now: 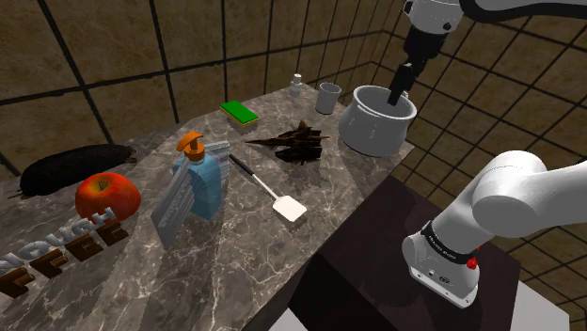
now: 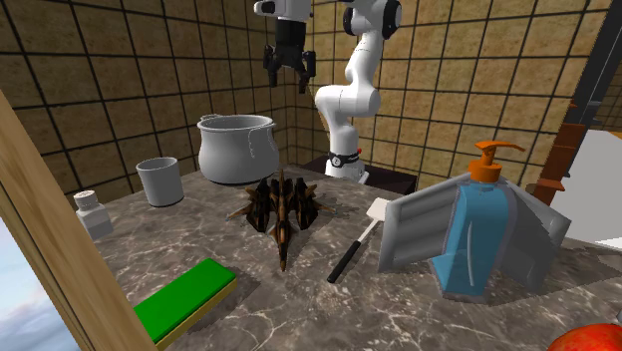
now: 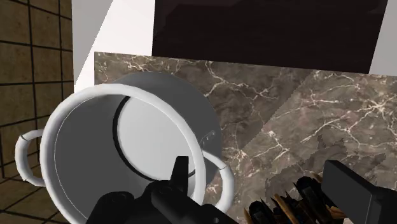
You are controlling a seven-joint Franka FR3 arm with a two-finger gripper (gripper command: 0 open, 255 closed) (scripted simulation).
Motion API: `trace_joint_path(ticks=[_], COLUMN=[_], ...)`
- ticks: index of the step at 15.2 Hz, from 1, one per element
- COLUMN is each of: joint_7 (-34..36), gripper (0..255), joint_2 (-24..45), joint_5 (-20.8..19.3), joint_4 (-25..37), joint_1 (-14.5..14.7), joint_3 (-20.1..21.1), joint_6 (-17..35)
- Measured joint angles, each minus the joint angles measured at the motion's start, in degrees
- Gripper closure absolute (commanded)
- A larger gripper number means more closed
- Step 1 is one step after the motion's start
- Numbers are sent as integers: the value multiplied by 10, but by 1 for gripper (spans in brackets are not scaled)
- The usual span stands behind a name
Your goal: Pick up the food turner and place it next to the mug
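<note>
Fig.: approach phase, turner not yet grasped. Gripper [image 1: 403, 83] hangs high over the grey pot [image 1: 376, 122], fingers spread w/ nothing between them. The food turner [image 1: 270, 189] lies flat on the marble counter [image 1: 235, 273], well apart from the hand, between the blue soap bottle [image 1: 201, 181] and the counter's stand-side edge; its dark handle points toward the spiky brown object [image 1: 293, 141], pale blade toward the stand. Suggested technique: travel over to the handle at approx. mid-length, turn the wrist so the jaws straddle it crosswise, descend vertically, and close only once the tips are near the surface, keeping clear of the bottle's side panels. Shoulder view gives the tool's full length & orientation; second exterior view adds the mug [image 2: 159, 181] w/ bare counter round it, i.e. room for placing, near the small white bottle [image 2: 94, 214]; wrist view looks down into the pot's interior, nothing seen inside
</note>
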Motion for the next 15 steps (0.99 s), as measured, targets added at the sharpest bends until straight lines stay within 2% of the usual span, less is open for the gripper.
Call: trace_joint_path(ticks=[2,6,15], joint_7=[5,48,150], gripper=[0,0,0], joint_2=[4,31,136], joint_5=[3,32,88], joint_4=[-2,-21,-40], joint_1=[2,17,50], joint_3=[3,34,110], joint_6=[6,53,189])
